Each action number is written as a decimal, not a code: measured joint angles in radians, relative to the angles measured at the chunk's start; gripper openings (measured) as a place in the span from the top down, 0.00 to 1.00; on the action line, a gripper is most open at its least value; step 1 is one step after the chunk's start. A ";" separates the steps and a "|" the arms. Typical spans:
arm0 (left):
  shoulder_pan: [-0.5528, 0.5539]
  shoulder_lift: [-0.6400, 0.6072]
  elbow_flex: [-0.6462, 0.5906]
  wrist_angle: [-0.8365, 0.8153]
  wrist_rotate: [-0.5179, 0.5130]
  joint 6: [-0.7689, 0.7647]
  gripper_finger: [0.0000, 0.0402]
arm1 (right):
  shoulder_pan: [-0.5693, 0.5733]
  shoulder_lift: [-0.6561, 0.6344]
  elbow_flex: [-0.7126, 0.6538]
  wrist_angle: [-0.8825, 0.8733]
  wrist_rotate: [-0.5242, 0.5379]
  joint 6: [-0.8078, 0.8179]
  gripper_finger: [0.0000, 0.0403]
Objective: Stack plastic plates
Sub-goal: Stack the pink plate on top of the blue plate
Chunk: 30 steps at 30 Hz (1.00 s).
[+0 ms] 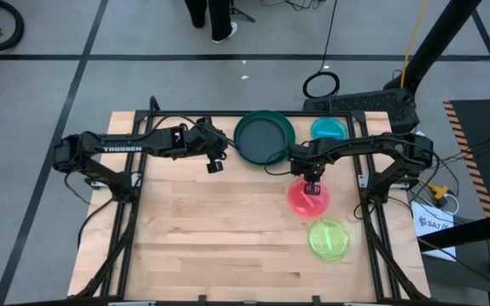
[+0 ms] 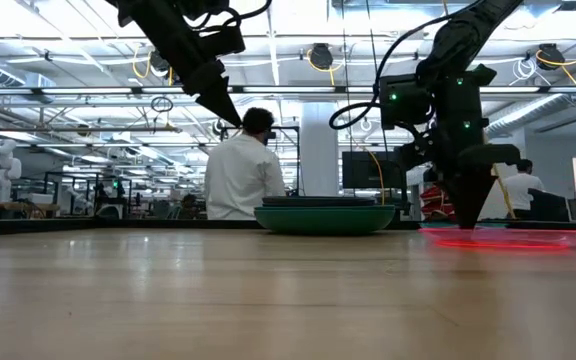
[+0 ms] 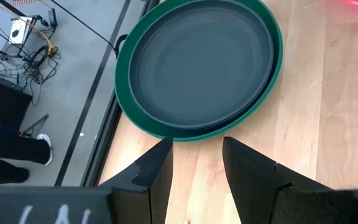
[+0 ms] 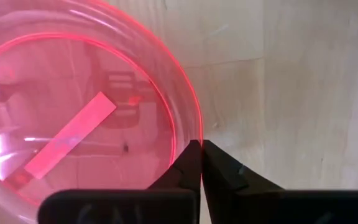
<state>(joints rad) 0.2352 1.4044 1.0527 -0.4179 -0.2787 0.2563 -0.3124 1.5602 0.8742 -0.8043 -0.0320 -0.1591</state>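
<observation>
The wooden counter [image 1: 228, 229] carries everything, and most of its near half lies bare. Largest on it is the green plate [image 1: 264, 138] at the far edge, with a dark grey plate [image 3: 201, 65] nested inside it; together they sit between my two arms. My left gripper [image 3: 194, 163] hangs above the counter just beside that stack's near rim, its fingers [image 3: 157, 168] released and spread with nothing between them. Nothing stands between them and the stack.

To the right, the pink plate [image 1: 308, 197] lies flat on the wood, near the middle of the right side. My right gripper [image 4: 201, 163] is down at its rim, fingers [image 4: 225, 171] clenched on the pink plate's thin edge, which runs in between the tips in the right wrist view. In the low view the pink plate [image 2: 506, 237] is a thin glowing line on the counter under that gripper.

The lime green plate [image 1: 328, 239] sits just beside the pink one, toward the near edge, their rims close but apart. The blue plate [image 1: 328, 129] rests at the far edge, right of the green stack, partly under my right arm.

Beyond the counter, a person in a white shirt [image 2: 238, 175] stands with their back turned.
</observation>
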 joint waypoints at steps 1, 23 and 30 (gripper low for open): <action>0.000 0.000 0.000 0.000 0.000 0.000 0.63 | 0.000 0.000 0.000 0.000 0.000 0.013 1.00; 0.000 0.000 0.000 -0.001 0.000 -0.005 0.63 | -0.003 -0.002 0.096 -0.105 -0.109 0.047 1.00; 0.000 0.000 0.000 -0.006 0.000 -0.008 0.63 | -0.002 -0.002 0.206 -0.077 -0.207 0.006 1.00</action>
<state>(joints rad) 0.2352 1.4048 1.0527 -0.4243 -0.2787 0.2485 -0.3141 1.5581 1.0799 -0.8809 -0.2386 -0.1536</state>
